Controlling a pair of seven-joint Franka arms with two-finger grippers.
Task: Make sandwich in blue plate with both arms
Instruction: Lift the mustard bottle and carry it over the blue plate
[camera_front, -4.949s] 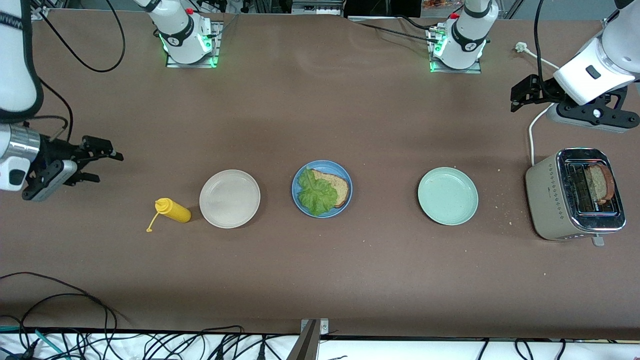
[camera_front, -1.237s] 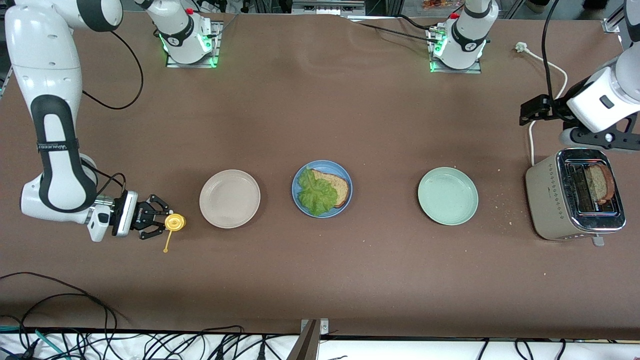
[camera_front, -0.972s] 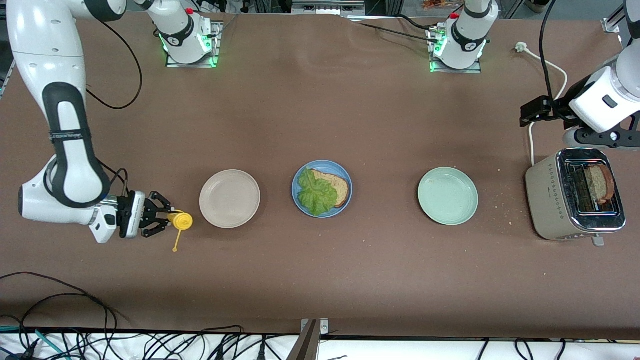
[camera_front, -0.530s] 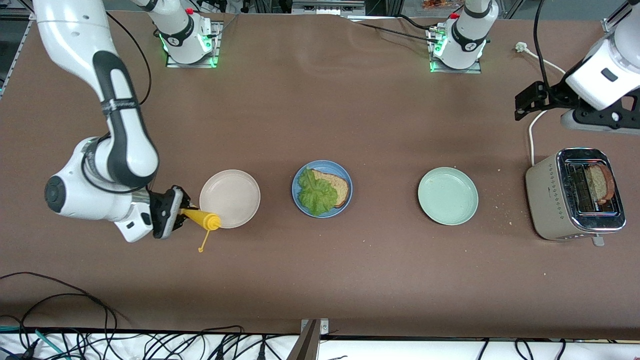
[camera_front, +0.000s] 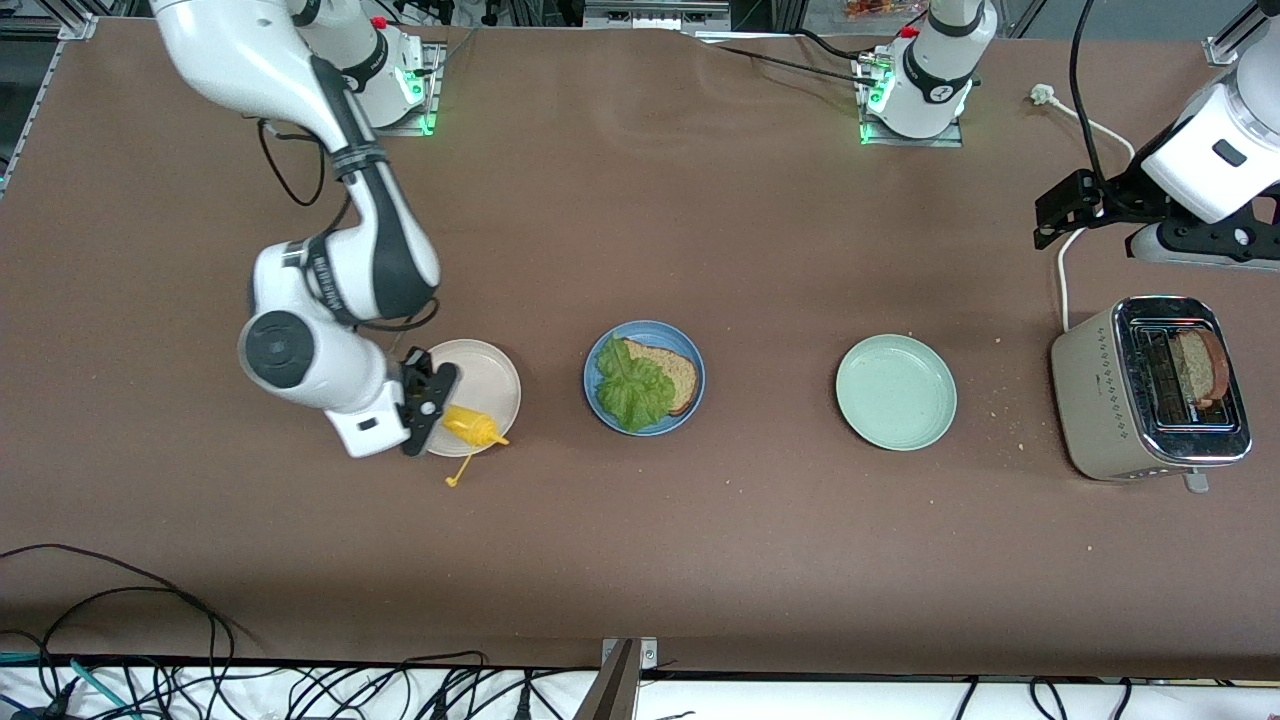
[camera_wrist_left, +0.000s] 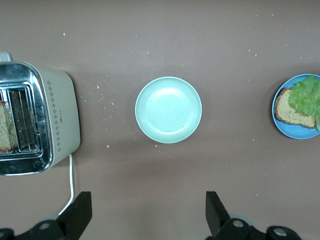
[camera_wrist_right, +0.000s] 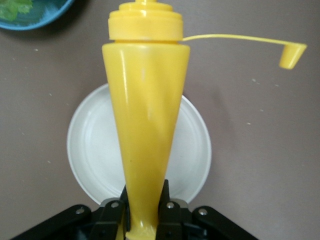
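**Inspector:** Sandwich status first. One square tan bread slice with a brown crust (camera_front: 667, 374) lies in the round medium-blue plate (camera_front: 692, 362), with a ruffled green lettuce leaf (camera_front: 632, 385) on top of it, covering the part toward the right arm's end. No second slice lies on it. The plate sits mid-table, between the round cream-white plate (camera_front: 492, 372) and the round pale green plate (camera_front: 896, 392).

**Clerk:** And the second slice?

**Inspector:** A tan slice (camera_front: 1194, 367) stands in a slot of the beige and chrome toaster (camera_front: 1100, 400), at the left arm's end of the table. The left wrist view shows the same toaster (camera_wrist_left: 55, 120), the pale green plate (camera_wrist_left: 168, 110) and the blue plate (camera_wrist_left: 295, 131) with bread and lettuce.

**Clerk:** Grippers?

**Inspector:** The right gripper (camera_front: 432, 398) hangs over the edge of the cream-white plate, its fingers (camera_wrist_right: 114, 212) clamped on the base of a yellow plastic squeeze bottle (camera_front: 470, 427). The bottle is tilted, nozzle toward the blue plate, and its tethered cap (camera_front: 452, 483) dangles loose. The right wrist view confirms the grip on the bottle (camera_wrist_right: 144, 145) above the cream-white plate (camera_wrist_right: 90, 150).

**Clerk:** The left?

**Inspector:** The left gripper (camera_front: 1052, 210) waits in the air, over the table beside the toaster's white cord (camera_front: 1062, 275). Its black fingers (camera_wrist_left: 80, 212) stand wide apart, holding nothing.
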